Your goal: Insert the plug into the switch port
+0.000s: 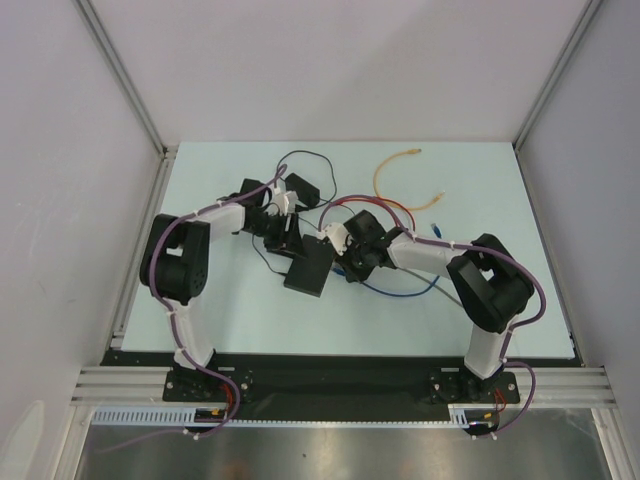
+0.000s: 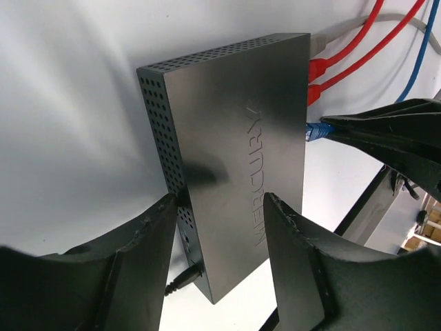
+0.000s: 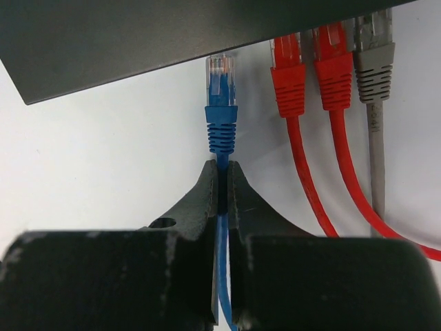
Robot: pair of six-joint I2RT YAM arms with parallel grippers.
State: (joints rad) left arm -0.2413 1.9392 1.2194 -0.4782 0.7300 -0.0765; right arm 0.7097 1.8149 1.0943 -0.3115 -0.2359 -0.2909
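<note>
Your plug (image 3: 220,103) is at the port but, as I judge it, not home. Its clear head shows in full below the edge of the switch (image 3: 138,41), while the red plugs (image 3: 288,69) and the grey plug (image 3: 374,65) beside it sit deeper. The port itself is hidden under that edge. The right gripper (image 3: 222,169) is pinched tight on the blue cable (image 3: 223,289), just behind the plug's boot. What is left is the last straight push until it latches, then letting go.

The switch lies flat near the middle of the worktop (image 1: 480,180). The left gripper (image 2: 220,203) has its fingers apart about one end of the switch; you cannot tell whether they press on it. A black cord (image 2: 182,279) leaves the switch just beside one finger.

For room, the nearest red plug is just beside yours on one side, so keep the line straight; the other side of that edge is free. Behind the right gripper, cable loops lie toward the right edge. The yellow cable (image 1: 395,165) near the far edge is well apart.
</note>
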